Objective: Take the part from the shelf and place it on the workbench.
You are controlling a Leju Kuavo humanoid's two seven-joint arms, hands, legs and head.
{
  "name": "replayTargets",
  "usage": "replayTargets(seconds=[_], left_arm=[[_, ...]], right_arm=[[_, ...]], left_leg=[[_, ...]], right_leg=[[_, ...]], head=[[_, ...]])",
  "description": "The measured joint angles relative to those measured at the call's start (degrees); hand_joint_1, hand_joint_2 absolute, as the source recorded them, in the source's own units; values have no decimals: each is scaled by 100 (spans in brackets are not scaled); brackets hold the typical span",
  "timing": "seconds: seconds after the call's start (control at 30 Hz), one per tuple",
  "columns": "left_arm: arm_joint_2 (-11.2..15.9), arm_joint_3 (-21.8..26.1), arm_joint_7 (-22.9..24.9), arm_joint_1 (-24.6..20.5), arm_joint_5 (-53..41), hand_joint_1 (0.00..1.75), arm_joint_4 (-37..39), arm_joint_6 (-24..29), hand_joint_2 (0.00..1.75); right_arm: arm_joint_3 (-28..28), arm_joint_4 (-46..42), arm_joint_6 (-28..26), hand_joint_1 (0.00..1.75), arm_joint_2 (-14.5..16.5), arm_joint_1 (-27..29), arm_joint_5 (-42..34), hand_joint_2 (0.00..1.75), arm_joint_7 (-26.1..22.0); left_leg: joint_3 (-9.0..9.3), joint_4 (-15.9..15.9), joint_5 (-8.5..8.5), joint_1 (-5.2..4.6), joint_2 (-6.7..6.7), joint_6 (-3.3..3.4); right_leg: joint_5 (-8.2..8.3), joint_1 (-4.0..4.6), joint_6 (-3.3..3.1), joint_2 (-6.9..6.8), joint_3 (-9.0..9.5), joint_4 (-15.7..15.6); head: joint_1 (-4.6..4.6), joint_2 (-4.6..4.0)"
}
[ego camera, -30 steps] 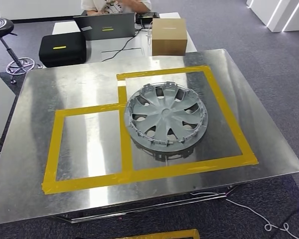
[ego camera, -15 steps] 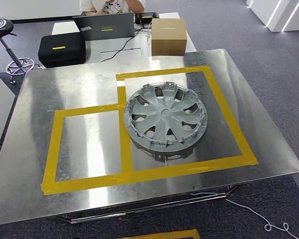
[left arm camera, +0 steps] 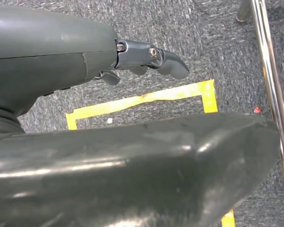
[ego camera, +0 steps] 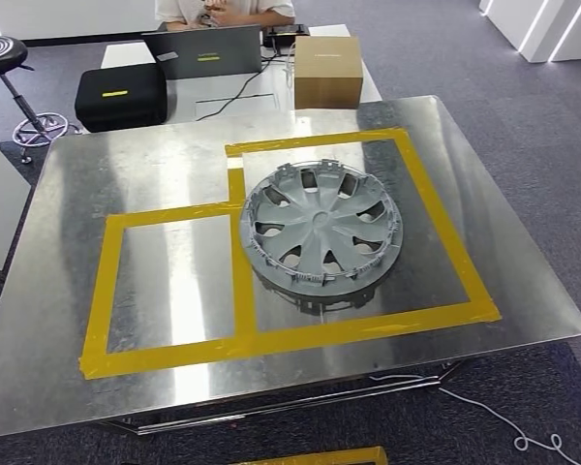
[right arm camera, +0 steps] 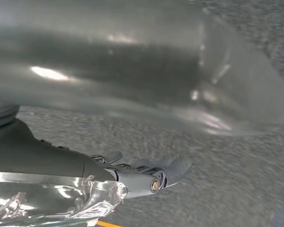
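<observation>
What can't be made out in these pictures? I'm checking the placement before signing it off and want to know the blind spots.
- Left hand, left wrist view: the nearest finger hides most of the others.
- Right hand, right wrist view: blurred, and partly cut off by the lower edge.
- Person, head view: cut off by the top edge.
- Wheel cover on the workbench, head view: its underside is hidden by the cover itself.

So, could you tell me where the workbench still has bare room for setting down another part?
The left yellow-taped rectangle is bare, bordered by tape beside the wheel cover. The workbench margins outside the tape are bare too. The right rectangle is crowded: the cover fills most of it.
</observation>
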Motion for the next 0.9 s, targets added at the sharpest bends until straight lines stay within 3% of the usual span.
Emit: replayTargets(seconds=[0.2, 0.4, 0.5, 0.6, 0.67, 0.73, 0.77, 0.8, 0.83, 0.9], left_arm=[[60, 74, 413, -25, -104, 0, 4, -255, 0], [179, 47, 427, -91, -375, 0, 9, -383, 0], [221, 17, 441, -107, -432, 0, 15, -380, 0], [228, -37, 458, -116, -491, 0, 31, -359, 0], [221, -63, 434, -145, -519, 0, 46, -370, 0], [223, -71, 442, -153, -529, 0, 55, -339, 0], [225, -72, 463, -145, -531, 0, 56, -306, 0], [227, -72, 490, -135, -534, 0, 57, -276, 0], [229, -72, 511, -126, -537, 0, 58, -253, 0], [232, -71, 522, -116, -535, 0, 60, -225, 0]], right_arm=[[167, 793, -67, 0, -228, -28, 580, 0, -67], [933, 1975, -197, 0, -699, -221, 1322, 0, -1750], [1114, 2254, -107, 0, -869, -313, 1287, 0, -2043], [1225, 2395, 12, 0, -979, -353, 1270, 0, -2276], [1298, 2456, 30, 0, -1038, -376, 1296, 0, -2297], [1370, 2523, 23, 0, -1079, -373, 1351, 0, -2116], [1395, 2559, 20, 0, -1090, -358, 1369, 0, -1965], [1413, 2595, 16, 0, -1092, -333, 1377, 0, -1809], [1424, 2628, 8, 0, -1089, -307, 1380, 0, -1667], [1437, 2684, -30, 0, -1074, -274, 1415, 0, -1442]], left_leg=[[-1, 1, -11, -4, 0, 2], [8, 11, -44, -40, 1, 59], [19, 22, -51, -64, 0, 109], [58, -39, 46, -50, 19, 155], [77, -105, 105, -10, 48, 165], [60, -103, 112, 6, 69, 168], [51, -99, 116, 17, 76, 160], [40, -93, 122, 32, 80, 147], [29, -84, 128, 52, 80, 124], [1, -38, 128, 102, 78, 45]], right_leg=[[0, -6, 1, 1, 2, -1], [-2, -42, 27, 1, 6, 0], [-6, -64, 67, -7, 27, -1], [-39, -73, 119, -7, 11, 36], [-382, -69, 158, -12, -167, 469], [-888, -79, 207, -19, -506, 1358], [-1041, -85, 231, -20, -634, 1725], [-1083, -93, 254, -23, -674, 1910], [-1000, -107, 277, -26, -585, 1824], [-662, -162, 351, -33, -94, 1046]], head=[[1, 0], [-3, 0], [0, 0], [0, 0], [34, 1], [69, 1], [72, 0], [73, 0], [73, 0], [74, 0]])
